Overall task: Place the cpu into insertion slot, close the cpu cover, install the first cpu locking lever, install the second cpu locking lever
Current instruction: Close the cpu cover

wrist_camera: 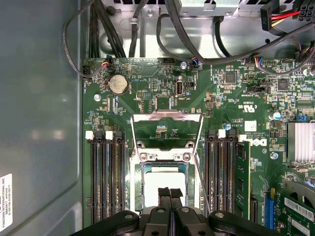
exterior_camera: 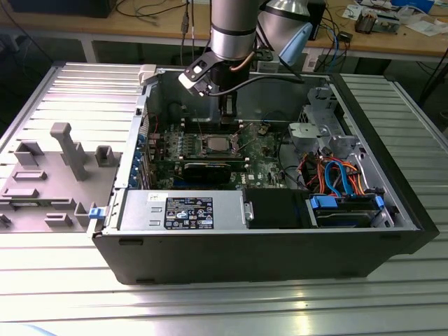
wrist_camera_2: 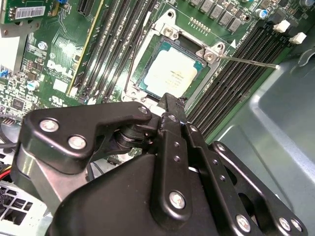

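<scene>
Hovering over small flat square silver-grey cpu (wrist_camera: 150,189), black end effector (wrist_camera: 170,192) closed on nothing, cpu seated flat, metal top upward, in square metal-framed insertion slot (wrist_camera: 138,191), thin grey windowed cpu cover (wrist_camera: 166,117) hinged open

The cpu (wrist_camera: 162,189), a pale silver square, sits flat in the metal-framed insertion slot (wrist_camera: 140,182), just above centre in the exterior view. The cpu cover (wrist_camera: 166,117), a windowed grey plate, stands swung open.

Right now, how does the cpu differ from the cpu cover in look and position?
The cpu is a solid silver-grey square; the cpu cover is a thin metal frame with a large window. The cpu lies seated in the insertion slot; the cpu cover is swung open, away from it. Both are square and roughly socket-sized.
</scene>
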`<state>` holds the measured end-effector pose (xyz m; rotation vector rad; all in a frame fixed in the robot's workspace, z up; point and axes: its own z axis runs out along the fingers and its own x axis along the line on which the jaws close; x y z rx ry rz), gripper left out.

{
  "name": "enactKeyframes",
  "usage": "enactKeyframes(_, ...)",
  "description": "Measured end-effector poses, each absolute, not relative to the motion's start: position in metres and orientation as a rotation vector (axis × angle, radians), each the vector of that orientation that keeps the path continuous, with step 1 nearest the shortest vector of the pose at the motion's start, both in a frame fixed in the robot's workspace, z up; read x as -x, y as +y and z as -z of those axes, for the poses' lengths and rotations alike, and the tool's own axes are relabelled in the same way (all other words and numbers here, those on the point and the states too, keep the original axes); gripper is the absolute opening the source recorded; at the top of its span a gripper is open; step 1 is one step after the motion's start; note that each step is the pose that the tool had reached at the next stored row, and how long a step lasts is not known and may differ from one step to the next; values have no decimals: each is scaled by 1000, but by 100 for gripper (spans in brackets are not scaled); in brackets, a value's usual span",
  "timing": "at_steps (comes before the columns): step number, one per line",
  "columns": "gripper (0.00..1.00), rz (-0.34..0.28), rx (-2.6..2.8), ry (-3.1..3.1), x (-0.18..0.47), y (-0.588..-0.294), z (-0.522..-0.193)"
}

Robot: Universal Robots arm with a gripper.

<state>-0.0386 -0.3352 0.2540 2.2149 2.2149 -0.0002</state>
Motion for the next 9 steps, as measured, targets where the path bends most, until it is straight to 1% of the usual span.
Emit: enactKeyframes(9, 11, 0, -2215, 2215, 35, -335, -254)
